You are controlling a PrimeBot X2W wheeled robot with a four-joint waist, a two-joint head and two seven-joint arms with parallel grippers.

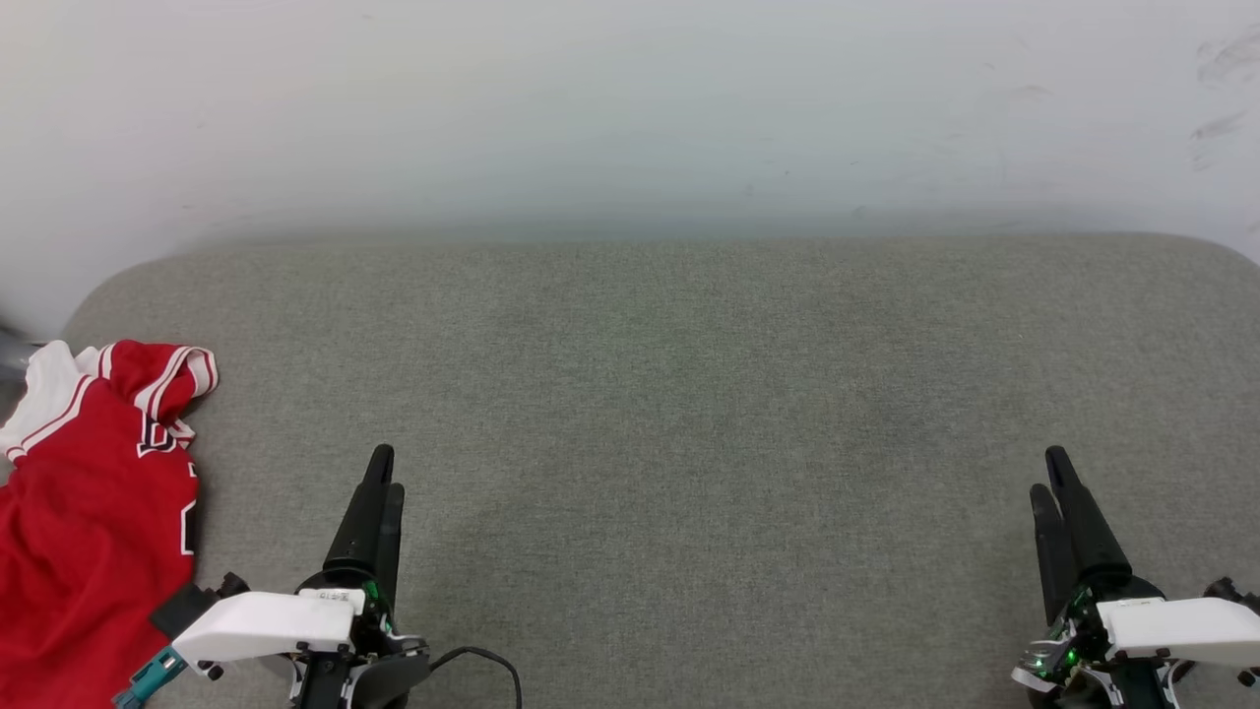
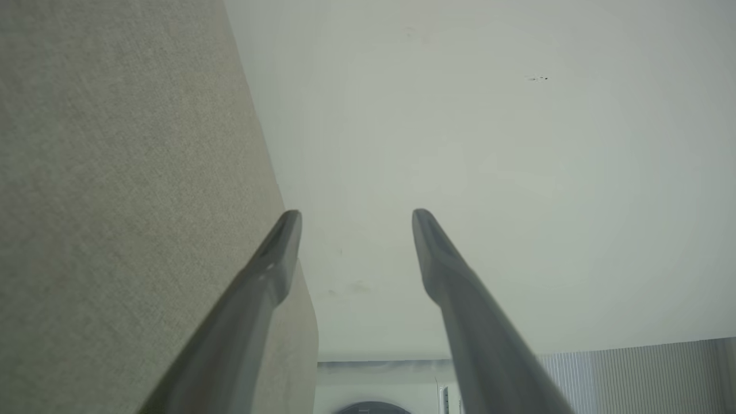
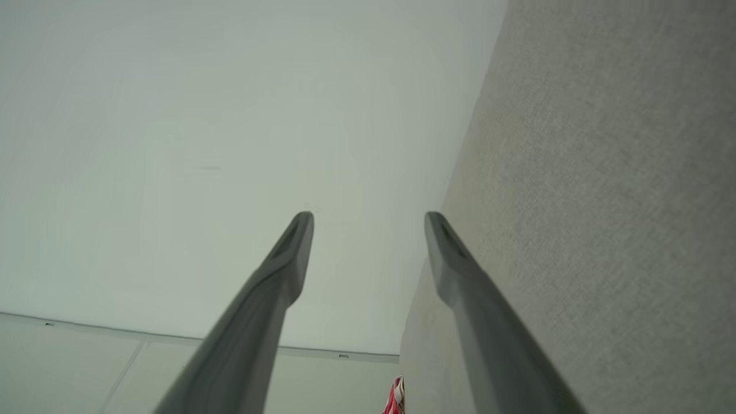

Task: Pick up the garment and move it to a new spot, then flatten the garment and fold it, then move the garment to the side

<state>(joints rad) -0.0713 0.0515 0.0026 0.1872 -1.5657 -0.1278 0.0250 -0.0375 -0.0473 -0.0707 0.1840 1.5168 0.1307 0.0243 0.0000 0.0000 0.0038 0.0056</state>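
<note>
Fabric surface point(image 1: 689, 394), grey, white wall point(image 1: 630, 98) behind, garment point(image 1: 89, 512) at left

The right claw point(image 3: 369, 218) gapes wide, empty; grey bench point(image 3: 604, 172) alongside, a sliver of garment point(image 3: 397, 399) peeking below.

The surface point(image 1: 689, 394) is covered in grey woven fabric, lies flat and has rounded far corners. One item lies on it: the garment point(image 1: 94, 522), a red jersey with a white sleeve and red-and-white striped trim. It is crumpled at the near left edge of the surface. Black, white-outlined lettering is partly visible among its folds.
</note>
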